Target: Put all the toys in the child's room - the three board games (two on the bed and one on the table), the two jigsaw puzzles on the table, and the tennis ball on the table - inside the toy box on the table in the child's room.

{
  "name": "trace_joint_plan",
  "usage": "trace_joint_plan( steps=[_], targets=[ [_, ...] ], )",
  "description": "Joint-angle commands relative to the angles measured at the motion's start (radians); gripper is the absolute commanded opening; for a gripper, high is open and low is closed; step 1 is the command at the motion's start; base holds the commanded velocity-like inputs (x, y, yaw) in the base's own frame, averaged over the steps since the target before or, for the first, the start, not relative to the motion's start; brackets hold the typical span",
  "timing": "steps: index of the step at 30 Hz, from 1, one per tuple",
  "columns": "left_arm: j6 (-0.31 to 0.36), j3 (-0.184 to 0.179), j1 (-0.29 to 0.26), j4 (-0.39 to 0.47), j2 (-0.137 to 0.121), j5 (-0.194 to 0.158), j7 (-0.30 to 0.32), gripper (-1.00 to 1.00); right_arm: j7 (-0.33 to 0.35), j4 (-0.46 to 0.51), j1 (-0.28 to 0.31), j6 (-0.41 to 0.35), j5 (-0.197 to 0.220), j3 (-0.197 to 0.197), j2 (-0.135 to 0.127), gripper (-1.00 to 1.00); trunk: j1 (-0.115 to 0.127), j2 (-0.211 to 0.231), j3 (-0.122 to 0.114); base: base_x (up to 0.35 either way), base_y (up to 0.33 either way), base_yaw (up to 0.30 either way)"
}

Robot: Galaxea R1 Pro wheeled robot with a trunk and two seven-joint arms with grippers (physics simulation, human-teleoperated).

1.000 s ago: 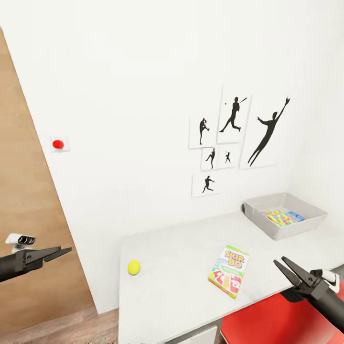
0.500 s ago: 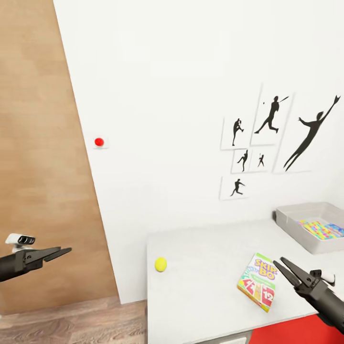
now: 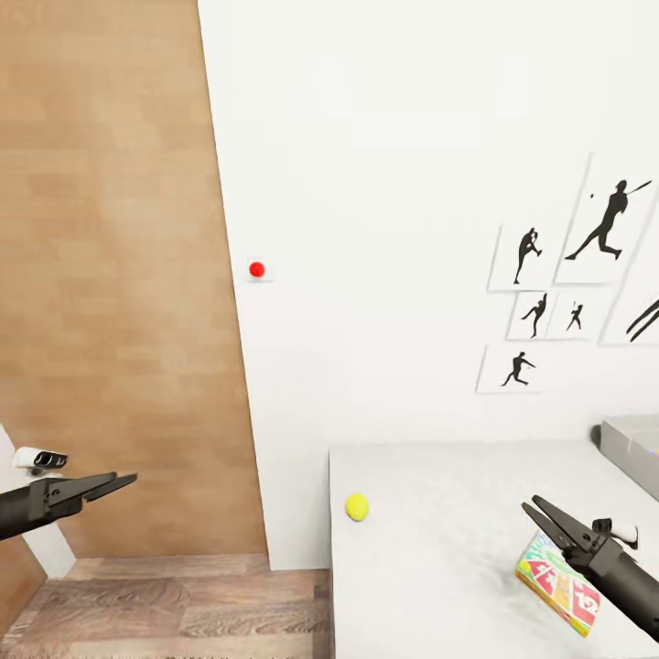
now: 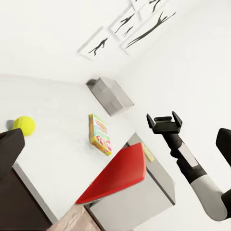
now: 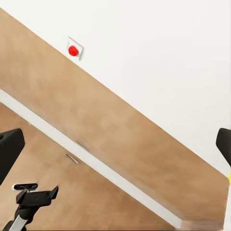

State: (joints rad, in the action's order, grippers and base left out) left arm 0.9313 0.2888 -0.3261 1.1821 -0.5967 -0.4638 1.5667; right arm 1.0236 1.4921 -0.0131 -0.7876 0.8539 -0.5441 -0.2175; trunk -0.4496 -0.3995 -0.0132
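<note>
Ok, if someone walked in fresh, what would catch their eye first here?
Probably the yellow-green tennis ball alone near the left end of the pale table, and the colourful Skip-Bo box lying flat under the open right gripper. Then the red button and black silhouette posters on the white wall.

The surface (image 3: 439, 549) at lower right looked like smooth, white marble with faint grey veining. The tennis ball (image 3: 357, 506) looked matt and faintly fuzzy, the Skip-Bo box (image 3: 558, 590) like printed card with a slight sheen. At upper left, the door (image 3: 110, 275) showed matt wood grain; the floor (image 3: 183, 613) was darker wood plank. The wall (image 3: 394, 183) was flat white paint.
</note>
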Motion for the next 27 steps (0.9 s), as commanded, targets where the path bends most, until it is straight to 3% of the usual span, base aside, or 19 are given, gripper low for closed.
trace_joint_plan(
  steps=[1,17,27],
  targets=[
    [0.011,-0.001,-0.001,-0.001,0.0,0.001,0.004,1.0,-0.001,0.0,-0.001,-0.006,0.004,0.0,0.0,1.0,0.0,-0.001,0.0,0.0,0.047,0.288],
    [0.011,0.0,-0.001,-0.002,0.0,0.001,0.004,1.0,0.001,0.0,-0.001,-0.007,0.004,0.0,0.0,1.0,0.0,-0.001,0.0,0.0,0.052,0.279],
    [0.011,0.0,-0.001,-0.002,0.0,0.001,0.004,1.0,0.0,0.0,-0.001,-0.007,0.005,0.0,0.0,1.0,0.0,-0.001,-0.002,0.0,0.002,0.015]
  ],
)
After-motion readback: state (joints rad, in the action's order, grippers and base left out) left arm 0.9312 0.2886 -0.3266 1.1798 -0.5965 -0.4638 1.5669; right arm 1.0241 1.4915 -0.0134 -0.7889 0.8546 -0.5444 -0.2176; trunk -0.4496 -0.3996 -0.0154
